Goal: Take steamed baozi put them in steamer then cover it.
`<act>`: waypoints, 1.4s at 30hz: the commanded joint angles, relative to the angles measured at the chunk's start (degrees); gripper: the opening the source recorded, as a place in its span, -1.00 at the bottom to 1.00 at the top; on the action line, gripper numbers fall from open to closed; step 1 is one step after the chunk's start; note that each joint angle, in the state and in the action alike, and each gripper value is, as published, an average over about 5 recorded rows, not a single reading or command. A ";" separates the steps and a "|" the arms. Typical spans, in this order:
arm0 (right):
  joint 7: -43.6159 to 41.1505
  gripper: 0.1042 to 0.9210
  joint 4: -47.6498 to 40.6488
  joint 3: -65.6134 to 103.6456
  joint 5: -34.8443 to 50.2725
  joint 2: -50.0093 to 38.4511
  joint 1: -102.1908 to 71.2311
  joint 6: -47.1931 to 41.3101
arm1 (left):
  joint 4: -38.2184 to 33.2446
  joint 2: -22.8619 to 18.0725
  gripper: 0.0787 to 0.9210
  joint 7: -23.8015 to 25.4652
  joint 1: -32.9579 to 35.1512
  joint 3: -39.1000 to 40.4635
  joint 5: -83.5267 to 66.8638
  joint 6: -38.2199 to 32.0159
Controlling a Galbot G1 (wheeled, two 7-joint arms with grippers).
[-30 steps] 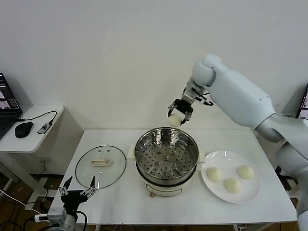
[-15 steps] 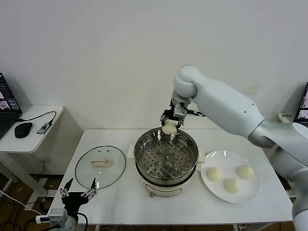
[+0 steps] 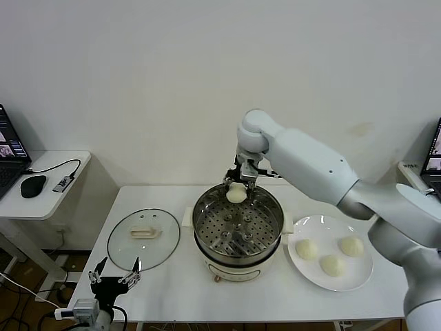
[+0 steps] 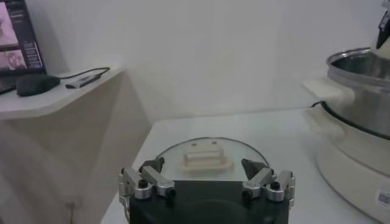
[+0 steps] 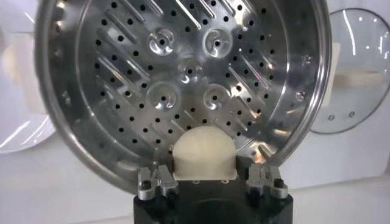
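My right gripper [image 3: 237, 187] is shut on a cream-white baozi [image 3: 236, 195] and holds it low over the far side of the steamer [image 3: 201, 238], a shiny steel pot on a cream base. The right wrist view shows that baozi [image 5: 202, 152] between the jaws of the right gripper [image 5: 204, 178], above the perforated tray [image 5: 183, 79], which has nothing on it. Three more baozi [image 3: 333, 265] lie on the white plate [image 3: 360, 279] to the right. The glass cover [image 3: 143, 238] lies flat to the left of the steamer. My left gripper [image 3: 114, 277] hangs open above the table's front left part, near the cover [image 4: 204, 155].
A side table [image 3: 48, 200] at the far left carries a mouse [image 3: 33, 185], a cable and a laptop. The steamer's cream handle [image 4: 329, 91] sticks out toward the cover. A wall stands close behind the table.
My right arm has swung left and come down, carrying the baozi from above the steamer's far right rim to just over its tray. The left arm has stayed put.
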 commanded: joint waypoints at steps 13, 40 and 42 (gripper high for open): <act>1.83 0.26 -3.75 1.02 -2.62 2.14 -3.30 0.21 | 0.86 0.11 0.77 0.09 -0.16 0.08 0.11 0.17; -0.45 0.76 17.56 -2.85 23.13 -13.40 4.09 -27.57 | 0.21 -0.37 0.77 0.63 -0.08 0.63 1.24 0.88; 0.11 0.76 19.96 -4.49 27.97 -17.43 6.52 -32.44 | -0.28 -0.36 0.77 0.75 0.12 0.77 1.35 1.19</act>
